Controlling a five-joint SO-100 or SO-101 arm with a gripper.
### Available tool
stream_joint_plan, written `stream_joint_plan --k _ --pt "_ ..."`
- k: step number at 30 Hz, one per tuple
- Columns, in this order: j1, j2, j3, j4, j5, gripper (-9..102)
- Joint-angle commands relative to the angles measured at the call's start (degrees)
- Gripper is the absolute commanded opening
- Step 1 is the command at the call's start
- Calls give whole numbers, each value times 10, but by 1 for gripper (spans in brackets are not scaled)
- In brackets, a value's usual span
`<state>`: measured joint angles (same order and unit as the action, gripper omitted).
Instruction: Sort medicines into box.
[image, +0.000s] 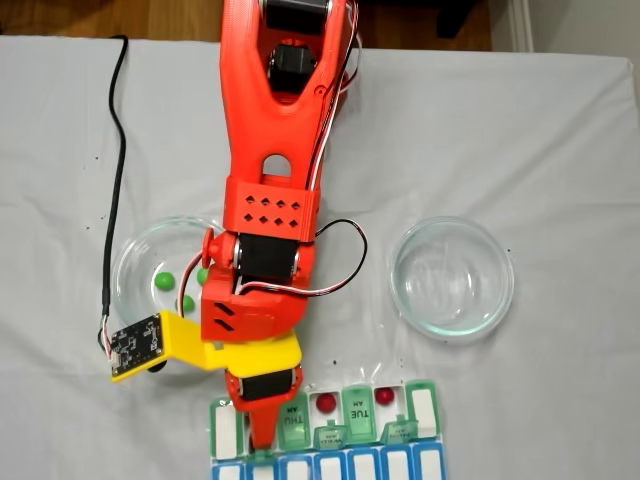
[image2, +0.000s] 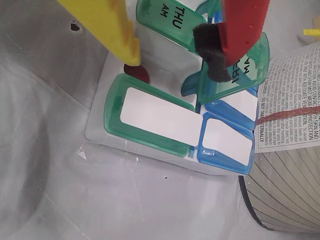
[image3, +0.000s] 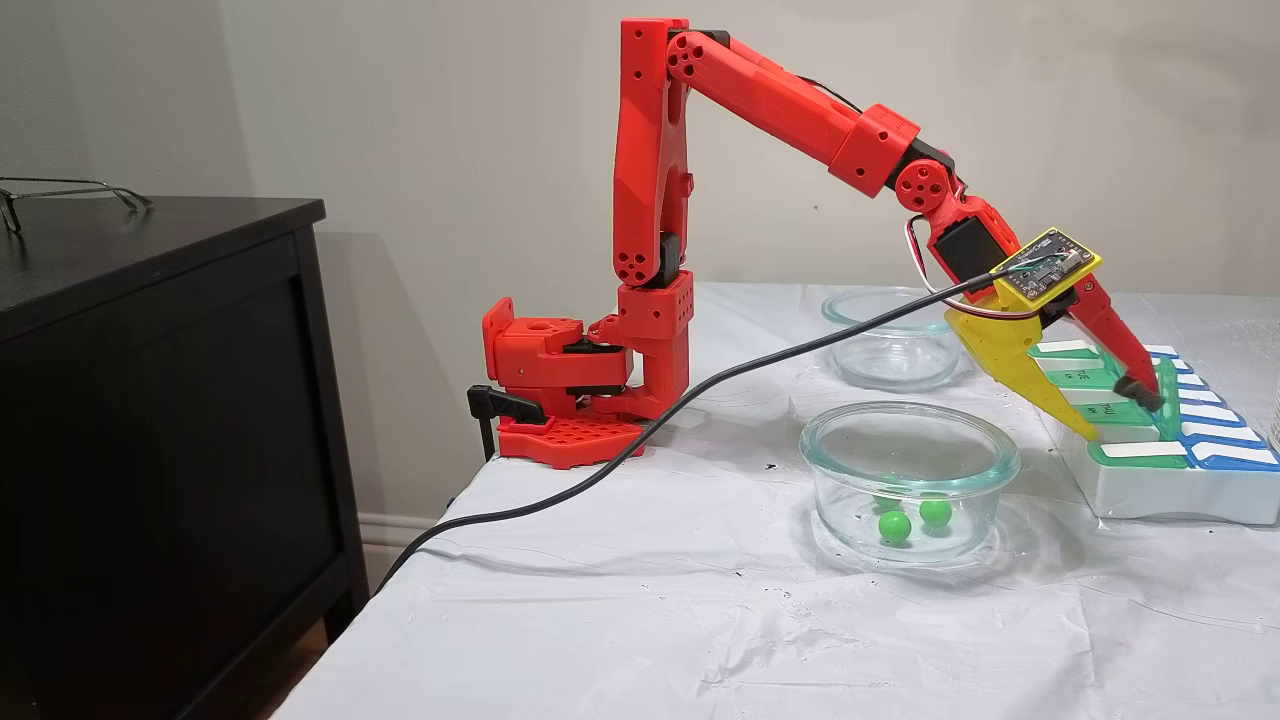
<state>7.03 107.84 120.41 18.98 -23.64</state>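
Observation:
The box (image: 425, 410) lies at the table's near edge, a pill organizer with green and blue lids, several of them flipped up. Two red medicines (image: 325, 403) (image: 384, 396) sit in open compartments. In the wrist view a third red ball (image2: 143, 75) rests in an open compartment of the box (image2: 150, 112), just under my yellow fingertip (image2: 131, 57). My gripper (image2: 175, 62) (image3: 1118, 415) is open and reaches down into the box, holding nothing. Three green medicines (image: 165, 281) (image3: 894, 527) lie in the left glass bowl (image: 135, 250).
An empty glass bowl (image: 452, 275) stands to the right of the arm. A black cable (image: 118, 150) runs along the left of the cloth. A paper-labelled container (image2: 290, 100) stands close beside the box. A black cabinet (image3: 150, 400) is off the table's left end.

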Motion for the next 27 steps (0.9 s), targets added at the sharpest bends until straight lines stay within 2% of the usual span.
stream_joint_plan --k 1,5,7,8,11,13,19,21,24,27 --pt "-8 47 -25 -12 -7 23" --pt "-3 111 -4 17 -28 13" --pt "8 134 -31 69 -39 1" --pt "17 138 -59 113 -39 0" --pt "40 142 -153 262 -76 0" --pt "49 147 -188 332 -120 0" --pt "55 124 -266 573 -399 0" --pt "56 108 -284 616 -433 0" --pt "69 105 -282 625 -454 2" --pt "93 91 -269 615 -475 18"
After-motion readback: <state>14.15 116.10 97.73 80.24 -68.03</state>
